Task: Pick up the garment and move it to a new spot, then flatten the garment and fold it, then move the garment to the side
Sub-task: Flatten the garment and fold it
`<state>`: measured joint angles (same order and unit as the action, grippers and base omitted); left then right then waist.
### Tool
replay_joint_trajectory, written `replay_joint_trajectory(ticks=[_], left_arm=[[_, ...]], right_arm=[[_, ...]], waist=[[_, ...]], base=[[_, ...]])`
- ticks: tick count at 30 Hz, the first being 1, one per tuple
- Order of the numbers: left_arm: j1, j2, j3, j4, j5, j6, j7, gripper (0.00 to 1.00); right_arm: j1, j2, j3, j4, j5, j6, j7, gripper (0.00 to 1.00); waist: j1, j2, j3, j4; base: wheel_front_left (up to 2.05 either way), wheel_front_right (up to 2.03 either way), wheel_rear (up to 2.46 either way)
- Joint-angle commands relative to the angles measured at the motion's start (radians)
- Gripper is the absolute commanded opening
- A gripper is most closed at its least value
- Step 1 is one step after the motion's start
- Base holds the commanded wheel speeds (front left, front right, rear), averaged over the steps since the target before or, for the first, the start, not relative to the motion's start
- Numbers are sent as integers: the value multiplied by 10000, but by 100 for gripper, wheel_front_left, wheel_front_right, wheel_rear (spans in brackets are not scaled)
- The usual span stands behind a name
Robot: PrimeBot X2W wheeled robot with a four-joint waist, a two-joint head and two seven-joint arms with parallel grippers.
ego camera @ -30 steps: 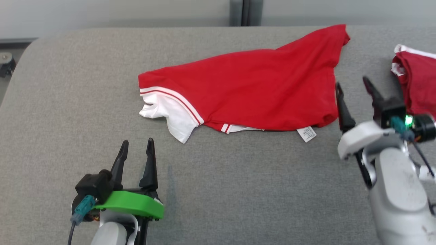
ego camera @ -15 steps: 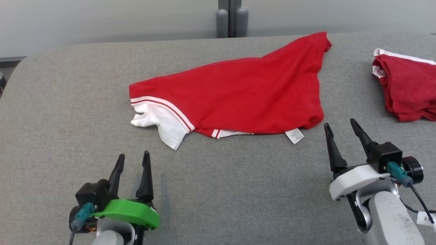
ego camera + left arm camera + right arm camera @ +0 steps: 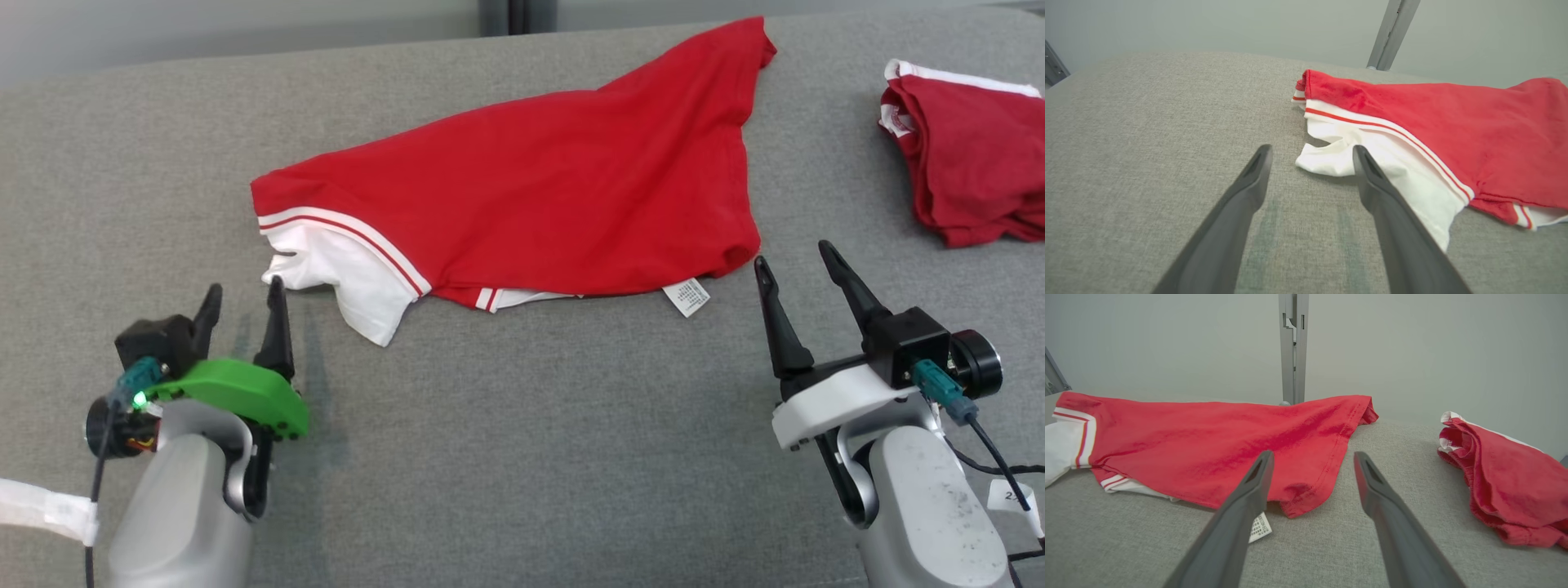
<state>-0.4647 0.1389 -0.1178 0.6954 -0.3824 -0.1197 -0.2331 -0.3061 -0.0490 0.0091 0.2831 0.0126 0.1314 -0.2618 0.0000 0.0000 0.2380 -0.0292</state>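
Left gripper (image 3: 245, 287) and right gripper (image 3: 793, 255) are both wide open and empty, flanking the red shirt (image 3: 555, 188) spread mid-table (image 3: 522, 425). Left wrist view puts the white sleeve (image 3: 1412, 167) at its fingertips. Right wrist view adds the label (image 3: 1261, 529) and a second red garment (image 3: 1506, 486) lying apart.

No text can be read. The print on the label (image 3: 686, 296) of the garment (image 3: 531, 196) is too small.

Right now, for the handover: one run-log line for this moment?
left gripper open, beside white sleeve | right gripper open, beside garment corner | nothing held | second garment at right
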Motion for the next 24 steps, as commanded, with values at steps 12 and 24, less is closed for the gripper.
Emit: replay_joint_trajectory(ticks=[12, 24], left_arm=[[-1803, 748, -1078, 1886, 534, -110, 60, 100], [-2509, 1072, -2361, 2263, 347, -123, 52, 0]], right_arm=[[-341, -30, -139, -144, -165, -16, -43, 100], [-428, -32, -143, -106, -83, -16, -43, 100]], waist=[[0, 0, 1088, -740], [0, 0, 1166, -714]], base=[[0, 0, 0], [0, 0, 0]])
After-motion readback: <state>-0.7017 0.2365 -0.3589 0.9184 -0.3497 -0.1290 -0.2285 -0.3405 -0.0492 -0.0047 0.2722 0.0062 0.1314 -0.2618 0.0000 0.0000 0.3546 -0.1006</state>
